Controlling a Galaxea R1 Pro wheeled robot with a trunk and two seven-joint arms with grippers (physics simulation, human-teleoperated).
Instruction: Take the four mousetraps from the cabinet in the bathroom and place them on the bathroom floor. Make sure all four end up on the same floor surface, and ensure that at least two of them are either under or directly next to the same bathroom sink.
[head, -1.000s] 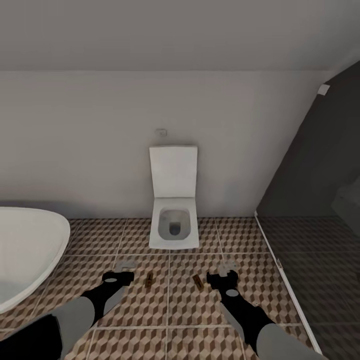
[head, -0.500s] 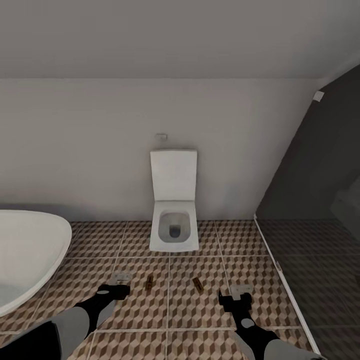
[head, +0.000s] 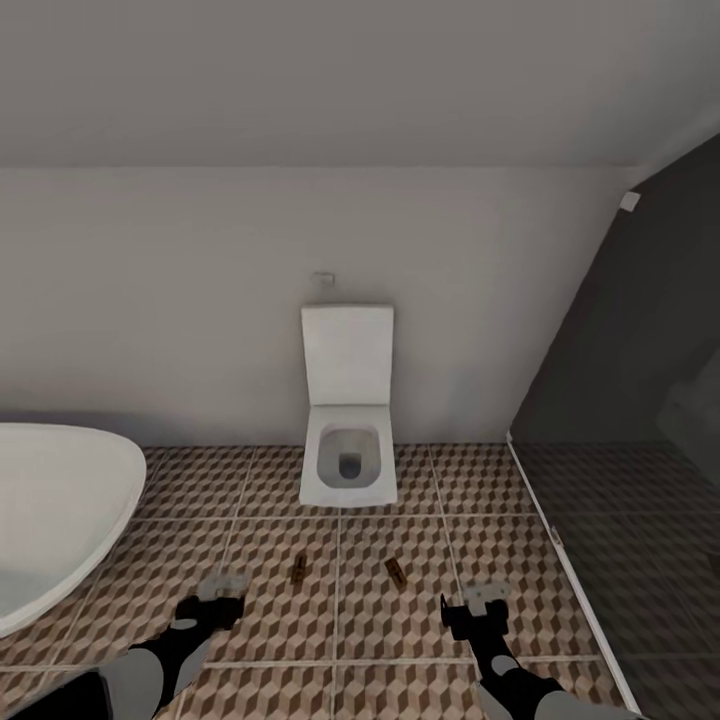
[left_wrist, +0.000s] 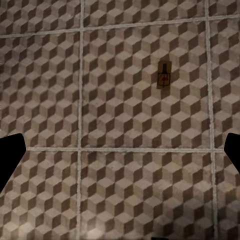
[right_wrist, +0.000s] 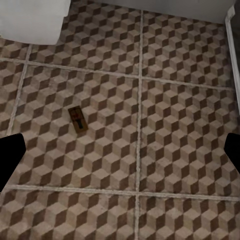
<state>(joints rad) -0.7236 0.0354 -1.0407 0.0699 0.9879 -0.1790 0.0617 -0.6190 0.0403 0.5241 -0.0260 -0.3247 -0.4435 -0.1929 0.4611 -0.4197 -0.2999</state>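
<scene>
Lying traps: two mousetraps rest flat on the bathroom floor (head: 400, 620), apart from each other, between the two tools and a little ahead of them.
Left trap: this mousetrap (head: 298, 570) sits ahead of the left tool (head: 222, 583) and toward the robot's middle; the left wrist view shows it (left_wrist: 163, 75) well ahead of the tool tips, lying free.
Right trap: this mousetrap (head: 397, 571) lies ahead of the right tool (head: 486, 593) and inward of it; the right wrist view shows it (right_wrist: 78, 119) turned at a slant, nothing touching it.
Tool state: both tools have their fingers spread wide and carry nothing; the dark tips show at the far sides of each wrist view.
Why there: the traps look set down and let go, one per arm, on one tiled surface.
Sink: I cannot see one here, so its nearness is unjudged.
Edges: a toilet (head: 347, 420) stands beyond the traps, a bathtub (head: 60, 510) outward of the left tool, a glass screen (head: 620, 400) outward of the right tool.
Open room: bare tiles surround both tools.
</scene>
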